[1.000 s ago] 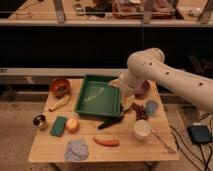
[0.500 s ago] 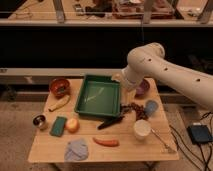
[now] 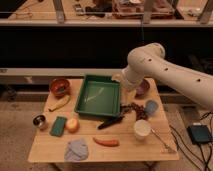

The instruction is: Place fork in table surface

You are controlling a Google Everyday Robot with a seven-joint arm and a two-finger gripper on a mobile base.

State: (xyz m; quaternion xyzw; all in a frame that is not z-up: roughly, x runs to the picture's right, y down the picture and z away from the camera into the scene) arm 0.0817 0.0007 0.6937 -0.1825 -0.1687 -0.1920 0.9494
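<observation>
Fork [image 3: 161, 140]: flat on the counter [image 3: 131, 151], lower right of frame, just right of the white cup [image 3: 142, 129], well apart from the end effector.

End effector [image 3: 120, 80]: at the arm's tip, centre frame, by the upper-right corner of the green tray [image 3: 107, 102]. Spread or pressed together: cannot tell.

Containers:
- Tray x1: pale streak inside, cannot tell what it is.
- Bowls x2: red bowl [image 3: 60, 86] at upper left, dark inside; purple bowl [image 3: 143, 88] beside the arm, partly hidden.
- Cups x3: white cup; blue cup [image 3: 151, 106] above it; small metal cup [image 3: 39, 121] at the left edge.

Loose on the counter, one each: banana [image 3: 59, 103], green sponge [image 3: 58, 126], round orange fruit [image 3: 72, 124], grey cloth [image 3: 76, 149], carrot [image 3: 106, 142], dark elongated object [image 3: 111, 122].
</observation>
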